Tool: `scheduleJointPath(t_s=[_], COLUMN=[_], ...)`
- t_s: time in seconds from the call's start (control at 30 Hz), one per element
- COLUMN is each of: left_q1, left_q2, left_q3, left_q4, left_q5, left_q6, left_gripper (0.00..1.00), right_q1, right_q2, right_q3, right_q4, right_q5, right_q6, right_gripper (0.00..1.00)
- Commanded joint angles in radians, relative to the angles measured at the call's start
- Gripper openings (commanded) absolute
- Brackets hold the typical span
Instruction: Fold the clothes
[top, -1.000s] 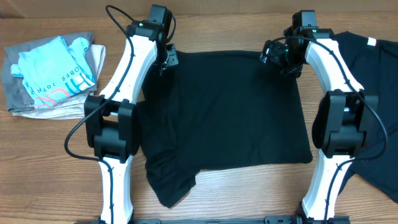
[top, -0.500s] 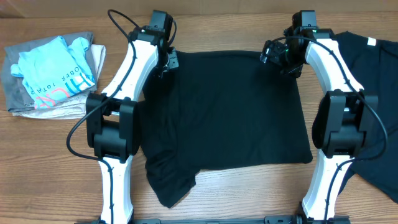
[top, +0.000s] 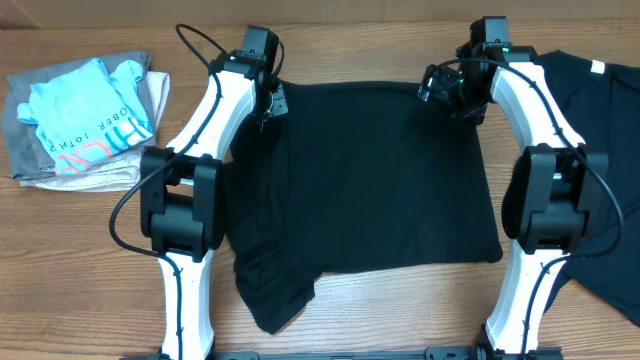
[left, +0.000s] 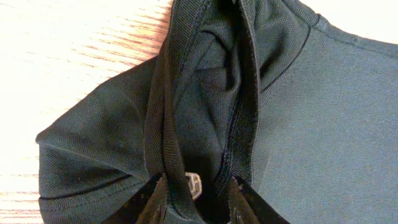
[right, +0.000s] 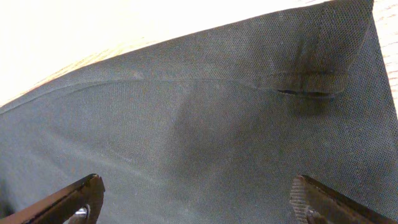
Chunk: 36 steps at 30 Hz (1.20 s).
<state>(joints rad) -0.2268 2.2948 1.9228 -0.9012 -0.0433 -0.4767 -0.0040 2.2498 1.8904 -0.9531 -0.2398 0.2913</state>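
The light blue folded shirt (top: 85, 110) at the left of the brown wooden table (top: 80, 280) has white letters that look like "OBER JOTAR". The bigger pink letters under them are too cut off to read. This shirt lies on a grey folded cloth (top: 25, 150).

There are two black shirts. The big black short-sleeved T-shirt (top: 370, 180) lies spread flat in the middle of the table, between the two arms. The second black T-shirt (top: 615, 110) lies at the right edge and has a small white tag (top: 597, 67).

The left claw (top: 272, 102) sits at the far left corner of the big black short-sleeved T-shirt. From above its grip cannot be seen. The left wrist view shows the left claw (left: 194, 199) part open around a thick fold of the black cloth (left: 323, 124). A small pale bit shows there too, maybe a label.

The right claw (top: 447, 92) is at the far right corner. The right wrist view shows the right claw (right: 196, 202) spread wide over flat black cloth (right: 186, 137), holding nothing.
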Motion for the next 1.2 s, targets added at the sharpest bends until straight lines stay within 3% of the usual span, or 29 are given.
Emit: scheduleJointPath(t_s=[0.0, 0.07, 0.17, 0.37, 0.43, 0.57, 1.17], left_q1=[0.003, 0.003, 0.004, 0.013, 0.013, 0.02, 0.098], left_q2=[0.007, 0.007, 0.007, 0.007, 0.007, 0.007, 0.007], left_q3=[-0.005, -0.005, -0.005, -0.005, -0.005, -0.005, -0.005], left_q4=[0.001, 0.0, -0.012, -0.028, -0.026, -0.006, 0.214], left_q5=[-0.019, -0.019, -0.02, -0.019, -0.02, -0.056, -0.082], left_q6=[-0.011, -0.011, -0.051, -0.16, -0.159, -0.159, 0.025], left_gripper=[0.35, 0.46, 0.45, 0.31, 0.16, 0.04, 0.04], right_q1=[0.008, 0.008, 0.008, 0.008, 0.008, 0.008, 0.008], right_q2=[0.002, 0.002, 0.002, 0.002, 0.002, 0.002, 0.002], right_q3=[-0.006, -0.006, -0.006, -0.006, -0.006, -0.006, -0.006], right_q4=[0.005, 0.005, 0.005, 0.005, 0.005, 0.005, 0.005], right_q5=[-0.009, -0.009, -0.009, -0.009, -0.009, -0.009, -0.009], right_q6=[0.0, 0.0, 0.0, 0.0, 0.0, 0.0, 0.0], right_gripper=[1.0, 1.0, 1.0, 1.0, 1.0, 1.0, 1.0])
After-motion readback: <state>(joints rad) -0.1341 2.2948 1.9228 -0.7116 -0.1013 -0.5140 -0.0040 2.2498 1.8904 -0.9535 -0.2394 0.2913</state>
